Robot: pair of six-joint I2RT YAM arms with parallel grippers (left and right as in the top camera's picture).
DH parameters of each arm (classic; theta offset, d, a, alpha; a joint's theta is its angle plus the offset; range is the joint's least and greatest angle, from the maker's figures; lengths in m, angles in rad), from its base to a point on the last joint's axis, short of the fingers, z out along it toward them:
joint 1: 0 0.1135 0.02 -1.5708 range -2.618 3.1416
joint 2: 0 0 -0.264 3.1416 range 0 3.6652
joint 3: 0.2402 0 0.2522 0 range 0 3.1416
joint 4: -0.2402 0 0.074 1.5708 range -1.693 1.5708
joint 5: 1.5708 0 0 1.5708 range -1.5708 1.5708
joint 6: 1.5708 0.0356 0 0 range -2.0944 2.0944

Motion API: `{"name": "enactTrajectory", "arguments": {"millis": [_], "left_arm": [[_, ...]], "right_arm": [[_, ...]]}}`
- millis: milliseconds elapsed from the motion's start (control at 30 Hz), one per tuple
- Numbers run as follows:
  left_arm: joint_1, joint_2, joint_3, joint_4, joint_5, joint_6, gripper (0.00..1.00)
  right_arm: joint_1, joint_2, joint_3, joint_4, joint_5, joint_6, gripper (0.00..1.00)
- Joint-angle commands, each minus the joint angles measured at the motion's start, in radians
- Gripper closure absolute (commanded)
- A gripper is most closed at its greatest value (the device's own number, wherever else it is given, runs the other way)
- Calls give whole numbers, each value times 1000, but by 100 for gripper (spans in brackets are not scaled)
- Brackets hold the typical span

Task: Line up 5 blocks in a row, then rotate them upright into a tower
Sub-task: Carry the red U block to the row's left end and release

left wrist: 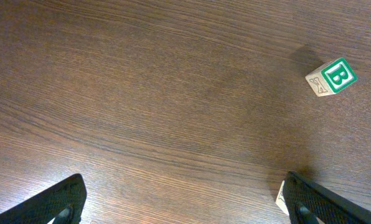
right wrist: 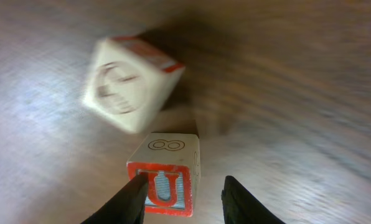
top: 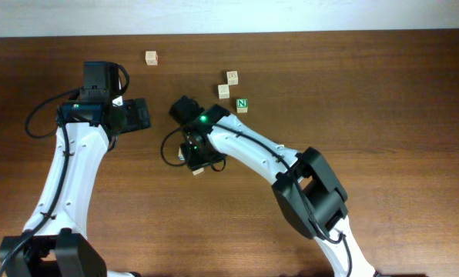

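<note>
Tabletop (right wrist: pixel 297 93): right tool (right wrist: pixel 185 182) half-open astride U block (right wrist: pixel 167 167)

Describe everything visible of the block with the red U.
The red U block is a small pale wooden cube. The face toward the camera has a red border and a red U on a bluish field; its top face bears a thin outlined 8. It sits upright on the table, between the fingers of the right gripper: one at its left edge, the other apart. A blurred pale cube lies just behind.
</note>
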Motion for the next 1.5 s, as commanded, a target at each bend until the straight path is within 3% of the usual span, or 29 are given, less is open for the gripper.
{"name": "enactTrajectory", "arguments": {"millis": [0,600,1467], "left_arm": [[6,5,15,-1,-11,-13,1],[6,5,15,-1,-11,-13,1],[6,5,15,-1,-11,-13,1]], "right_arm": [[-63,16,-14,-27,131,40,60],[-128,16,-14,-166,272,230,66],[-179,16,-13,-227,318,239,65]]}}
